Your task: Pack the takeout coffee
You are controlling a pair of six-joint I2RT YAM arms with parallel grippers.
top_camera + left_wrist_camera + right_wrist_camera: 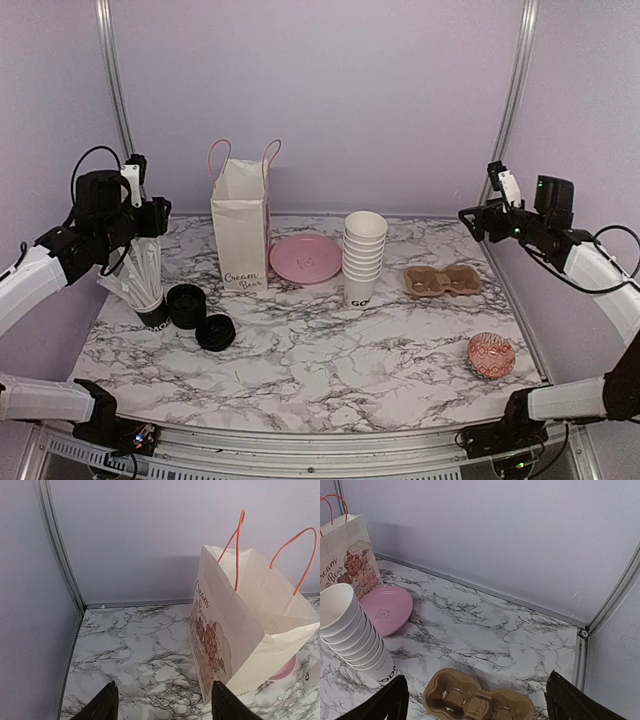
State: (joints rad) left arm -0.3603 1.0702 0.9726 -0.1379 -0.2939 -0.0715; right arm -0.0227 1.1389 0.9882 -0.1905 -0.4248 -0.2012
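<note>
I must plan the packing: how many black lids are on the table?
2 seen for sure: one black lid beside the straw cup at the left, another just right of it, nearer the arms. Either may be a stack hiding more.

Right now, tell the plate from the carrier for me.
The plate is pink and round; the carrier is brown and oblong. The plate is a shallow dish; the carrier has two cup wells. The plate lies left of the cups, the carrier right. Both lie flat and empty.
</note>
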